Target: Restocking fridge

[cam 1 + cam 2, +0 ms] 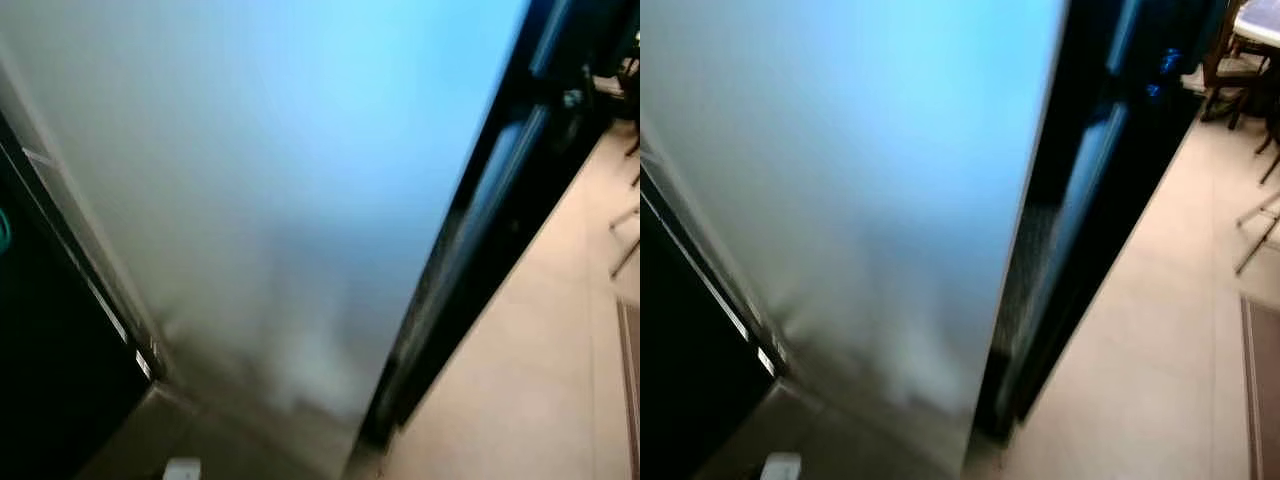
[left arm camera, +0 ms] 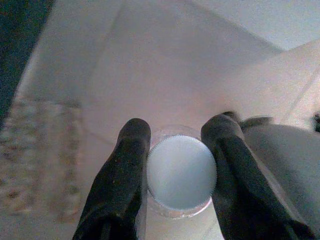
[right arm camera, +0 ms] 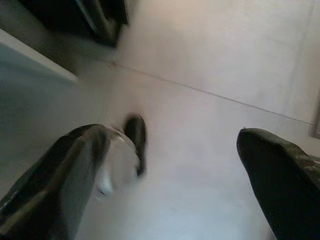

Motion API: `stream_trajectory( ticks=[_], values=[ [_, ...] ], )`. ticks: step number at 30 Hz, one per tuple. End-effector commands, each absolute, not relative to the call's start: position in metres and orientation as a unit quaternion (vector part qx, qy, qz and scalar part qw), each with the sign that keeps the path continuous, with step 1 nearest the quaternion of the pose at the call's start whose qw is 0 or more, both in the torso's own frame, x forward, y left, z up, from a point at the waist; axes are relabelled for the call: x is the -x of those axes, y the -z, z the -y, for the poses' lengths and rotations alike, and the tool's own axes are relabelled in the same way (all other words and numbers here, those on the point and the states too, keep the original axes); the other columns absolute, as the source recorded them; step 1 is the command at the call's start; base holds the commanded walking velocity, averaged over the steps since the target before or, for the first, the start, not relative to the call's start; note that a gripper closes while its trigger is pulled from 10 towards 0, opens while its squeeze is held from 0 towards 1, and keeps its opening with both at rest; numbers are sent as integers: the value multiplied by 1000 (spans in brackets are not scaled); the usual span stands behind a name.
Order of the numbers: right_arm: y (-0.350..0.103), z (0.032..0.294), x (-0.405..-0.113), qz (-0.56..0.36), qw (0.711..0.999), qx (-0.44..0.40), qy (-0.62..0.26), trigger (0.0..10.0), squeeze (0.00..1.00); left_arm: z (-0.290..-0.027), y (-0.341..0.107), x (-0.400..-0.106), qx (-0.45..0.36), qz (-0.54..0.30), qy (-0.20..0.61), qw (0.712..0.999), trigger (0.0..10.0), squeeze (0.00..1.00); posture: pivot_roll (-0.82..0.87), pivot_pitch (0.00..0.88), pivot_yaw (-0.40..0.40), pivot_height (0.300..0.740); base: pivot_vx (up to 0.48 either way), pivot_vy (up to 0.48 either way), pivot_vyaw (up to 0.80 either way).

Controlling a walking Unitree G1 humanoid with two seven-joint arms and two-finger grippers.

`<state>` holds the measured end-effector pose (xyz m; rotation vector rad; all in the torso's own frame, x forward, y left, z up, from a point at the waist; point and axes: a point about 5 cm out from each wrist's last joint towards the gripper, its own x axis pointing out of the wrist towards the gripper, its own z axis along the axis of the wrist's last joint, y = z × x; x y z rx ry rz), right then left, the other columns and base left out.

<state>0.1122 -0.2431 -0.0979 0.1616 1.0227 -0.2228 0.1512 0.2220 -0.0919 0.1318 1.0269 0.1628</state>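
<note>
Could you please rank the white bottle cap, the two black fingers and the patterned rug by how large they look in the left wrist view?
1. The two black fingers, alike in size, though nearness to the camera inflates them.
2. The patterned rug, partly cut off.
3. The white bottle cap, gripped between the jaws of the left gripper.

A blurred, tilted view close to a tall pale fridge door (image 1: 270,200), its surface tinted blue toward the top and grey lower down. A dark gap (image 1: 50,380) runs along the door's right edge. To the right stands a black cabinet (image 1: 490,230), beside a beige tiled floor (image 1: 520,380). Thin chair legs (image 1: 625,235) show at far right.
</note>
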Motion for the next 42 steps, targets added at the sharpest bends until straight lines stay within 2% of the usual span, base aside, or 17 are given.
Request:
stream_trajectory(
  ticks=[1, 12, 18, 19, 20, 22, 23, 25, 28, 32, 33, 38, 39, 42],
  values=[
    [98, 249, -106, -483, 859, -90, 141, 10000, 0, -219, 92, -154, -66, -492, -72, 865, 10000, 0, 12, 0, 2, 740, 0, 0, 0],
    [94, 253, -108, -431, 867, -103, 228, 10000, 0, -220, 90, -158, -79, -486, -62, 868, 10000, 0, -21, 0, 21, 740, 0, 0, 0],
    [89, 259, -112, -407, 880, -39, 242, 10000, 0, -222, 89, -158, -80, -485, -62, 869, 10000, 0, -24, 0, 13, 740, 0, 0, 0],
    [81, 263, -132, -380, 892, -23, 246, 10000, 0, -222, 89, -158, -80, -485, -63, 869, 10000, 0, -25, 0, 8, 740, 0, 0, 0],
    [59, 274, -173, -333, 908, 25, 252, 10000, 0, -222, 89, -158, -79, -485, -65, 869, 10000, 0, -23, 0, 3, 740, 0, 0, 0],
    [21, 289, -223, -255, 922, 86, 278, 10000, 0, -223, 89, -158, -77, -484, -68, 869, 10000, 0, -23, 0, 1, 740, 0, 0, 0],
    [7, 294, -237, -226, 925, 98, 290, 10000, 0, -223, 89, -159, -74, -483, -69, 870, 10000, 0, -23, 0, 1, 740, 0, 0, 0],
    [1, 297, -241, -211, 926, 100, 297, 10000, 0, -223, 89, -159, -72, -482, -70, 870, 10000, 0, -23, 0, 1, 740, 0, 0, 0],
    [-27, 296, -269, -139, 943, 92, 287, 10000, 0, -223, 89, -159, -70, -482, -71, 870, 10000, 0, -21, 0, -6, 740, 0, 0, 0],
    [-72, 273, -309, -28, 960, 80, 266, 10000, 0, -223, 89, -159, -67, -482, -76, 870, 10000, 0, -11, 0, -13, 740, 0, 0, 0],
    [-72, 273, -309, -28, 960, 80, 266, 10000, 0, -223, 89, -159, -67, -482, -76, 870, 10000, 0, -11, 0, -13, 740, 0, 0, 0],
    [-101, 229, -331, 21, 966, 58, 253, 10000, 0, -223, 89, -159, -64, -481, -81, 871, 10000, 0, -7, 0, -14, 740, 0, 0, 0],
    [-101, 229, -331, 21, 966, 58, 253, 10000, 0, -223, 89, -159, -64, -481, -81, 871, 10000, 0, -7, 0, -14, 740, 0, 0, 0],
    [-122, 194, -337, 43, 974, 30, 220, 10000, 0, -223, 89, -159, -63, -481, -84, 870, 10000, 0, -17, 0, -13, 740, 0, 0, 0]
  ],
)
